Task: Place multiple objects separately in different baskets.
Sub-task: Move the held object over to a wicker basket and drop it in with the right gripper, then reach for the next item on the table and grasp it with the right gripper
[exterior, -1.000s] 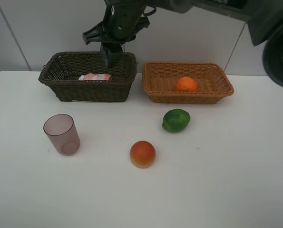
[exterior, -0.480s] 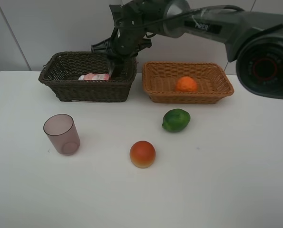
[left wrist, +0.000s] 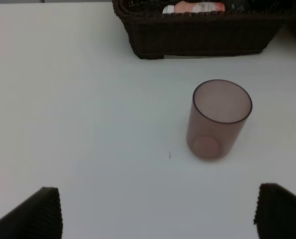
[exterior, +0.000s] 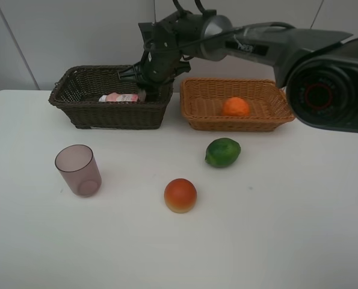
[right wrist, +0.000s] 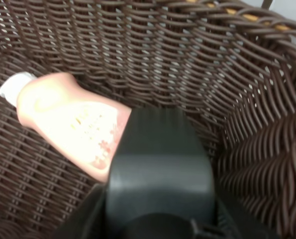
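The dark grey rectangular bottle (right wrist: 160, 169) sits in the grip of the right gripper (exterior: 147, 89), whose jaws are pressed against its two sides. The bottle points down into the dark brown woven wicker basket (exterior: 106, 117), at the end of that basket nearest the other basket. In the right wrist view the bottle fills the space straight ahead of the gripper. Whether its far end rests on the basket floor cannot be told.

Just beside it, a pink plastic bottle with a white cap (right wrist: 73, 119) lies on its side on the basket floor, its cap end away from the grey bottle. The grey bottle hides the pink one's base end, so contact between them is unclear.

Next to the dark basket stands the shallower light orange-tan wicker basket (exterior: 239, 123), with an orange (exterior: 235, 106) inside it.

On the white table (exterior: 287, 211) in front of the baskets are three loose things. A green round fruit (exterior: 222, 152) lies near the tan basket. A red-orange round fruit (exterior: 180, 195) lies further forward. A translucent mauve cup (exterior: 78, 170) stands upright in front of the dark basket, well apart from both fruits.

The left gripper (left wrist: 160, 211) hangs above the table near the cup with its fingers spread wide and nothing between them.
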Controlling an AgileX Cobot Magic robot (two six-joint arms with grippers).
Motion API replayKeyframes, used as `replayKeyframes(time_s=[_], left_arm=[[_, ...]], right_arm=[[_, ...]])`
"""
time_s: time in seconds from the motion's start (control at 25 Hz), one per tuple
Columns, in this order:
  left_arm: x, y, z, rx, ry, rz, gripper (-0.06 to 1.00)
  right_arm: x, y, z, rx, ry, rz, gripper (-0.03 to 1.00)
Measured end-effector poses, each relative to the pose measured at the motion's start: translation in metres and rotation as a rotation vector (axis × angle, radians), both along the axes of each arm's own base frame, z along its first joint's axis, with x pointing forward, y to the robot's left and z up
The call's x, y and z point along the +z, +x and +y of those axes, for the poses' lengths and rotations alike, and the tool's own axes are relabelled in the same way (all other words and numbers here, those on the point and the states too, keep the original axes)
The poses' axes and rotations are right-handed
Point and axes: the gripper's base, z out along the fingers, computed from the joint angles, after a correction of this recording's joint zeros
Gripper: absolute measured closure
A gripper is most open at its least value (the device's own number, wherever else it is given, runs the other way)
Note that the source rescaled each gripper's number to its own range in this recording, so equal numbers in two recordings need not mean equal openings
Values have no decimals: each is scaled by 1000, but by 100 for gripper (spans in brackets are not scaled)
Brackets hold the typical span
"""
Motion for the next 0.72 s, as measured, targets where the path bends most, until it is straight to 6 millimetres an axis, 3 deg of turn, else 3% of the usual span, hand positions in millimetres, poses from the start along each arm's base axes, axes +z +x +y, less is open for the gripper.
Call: replayKeyframes(time_s=[0.12,0.16,0.32,0.4,0.52,0.72], left_arm=[[0,0,0,0,0,0,-6],[0,0,0,0,0,0,-6],[0,0,0,0,0,0,-6],[0,0,0,0,0,0,-6],[0,0,0,0,0,0,-6],[0,0,0,0,0,0,-6]], right_arm=[[0,0,0,0,-1,1,85],[0,0,0,-1,0,1,80],[2,0,1,3,10,-8,36],[4,0,0,2,11,-9,22],[17,-2,-2,-6,11,-12,16],[56,-19,-7,-24,-8,4,14]])
